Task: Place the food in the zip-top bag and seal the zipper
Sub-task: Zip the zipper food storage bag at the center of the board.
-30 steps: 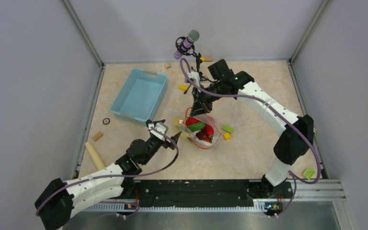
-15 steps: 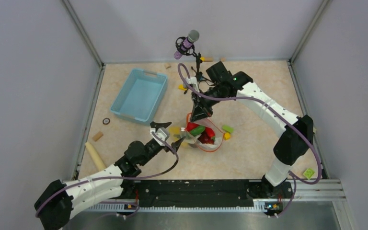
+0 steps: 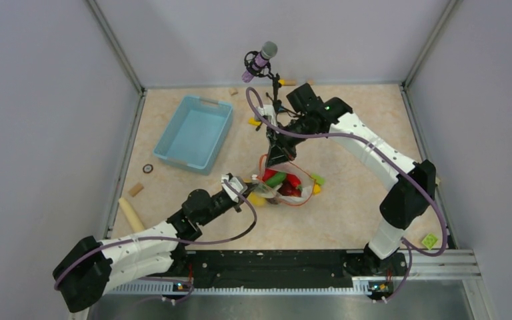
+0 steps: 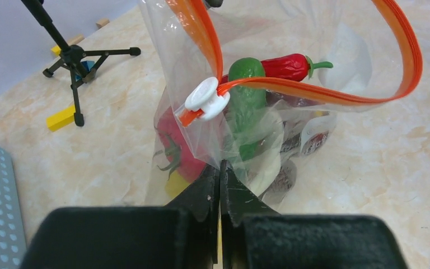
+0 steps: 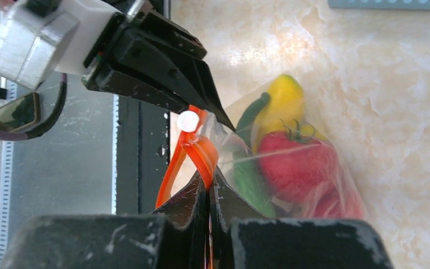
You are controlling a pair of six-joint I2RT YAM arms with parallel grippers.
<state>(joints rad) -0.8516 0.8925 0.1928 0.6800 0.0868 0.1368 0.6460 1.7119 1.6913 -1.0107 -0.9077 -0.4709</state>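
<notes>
Bag (image 3: 287, 189) at centre of top view, mouth looped open. Left gripper (image 4: 219, 171) pinched tight on bag film, just below white slider (image 4: 206, 100). Right gripper (image 5: 208, 185) clamped on zipper (image 4: 197, 22) at upper side of mouth. Inside bag, several pieces seen, among them one tomato (image 4: 173, 145), one green piece (image 4: 246, 92), one chili (image 4: 286, 65), one yellow pepper. Right of bag, just beside it: one green block (image 3: 317, 179), one yellow block (image 3: 316, 189). Basket (image 3: 193, 131) upper left, well apart. Mic tripod (image 4: 75, 56) above bag, second yellow block (image 4: 61, 117) at its foot.
</notes>
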